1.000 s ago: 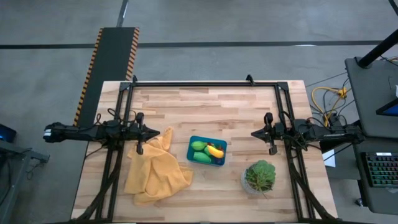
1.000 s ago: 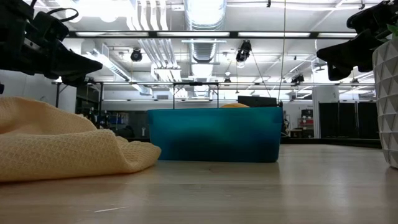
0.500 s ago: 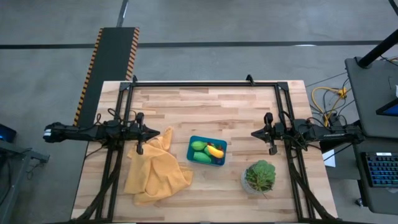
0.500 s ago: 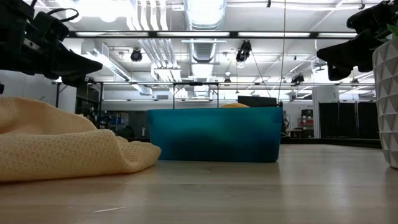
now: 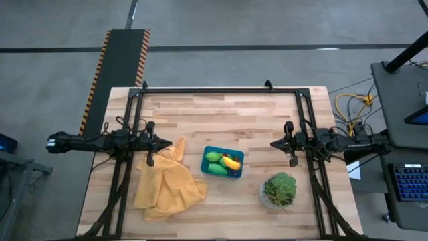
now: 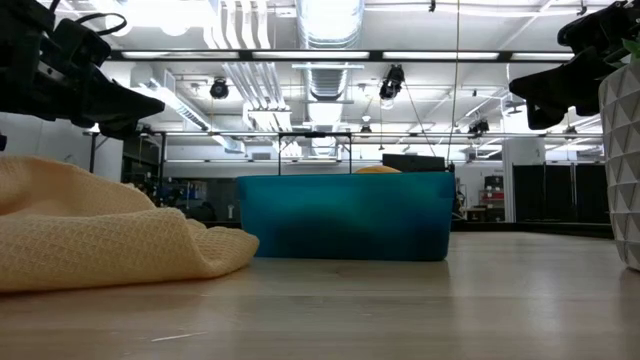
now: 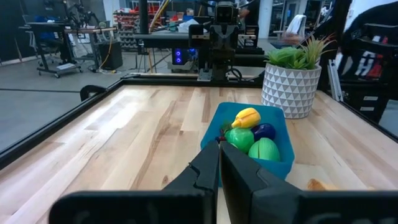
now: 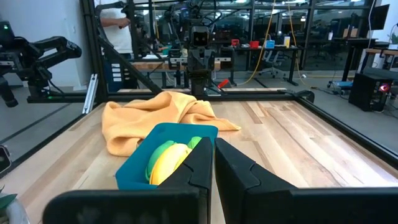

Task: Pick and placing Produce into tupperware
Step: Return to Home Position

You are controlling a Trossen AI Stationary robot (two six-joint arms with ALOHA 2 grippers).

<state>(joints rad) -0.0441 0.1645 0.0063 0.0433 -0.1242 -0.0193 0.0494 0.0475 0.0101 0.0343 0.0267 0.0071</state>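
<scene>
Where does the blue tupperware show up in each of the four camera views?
High view: tupperware near the middle of the table.
Low view: mid-picture, standing on the table.
Left wrist view: close ahead, before the potted plant.
Right wrist view: close ahead, before the yellow cloth.
Shared landmark: that cloth, beside it in high and low views too.

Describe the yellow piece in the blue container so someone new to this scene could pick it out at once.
On the wooden table, between the mustard cloth and the potted plant, sits a shallow teal container. Inside it, on the side nearer the plant, lies the yellow piece. It alone is yellow; its neighbours are two green pieces, a dark purple one and a small red one.
</scene>
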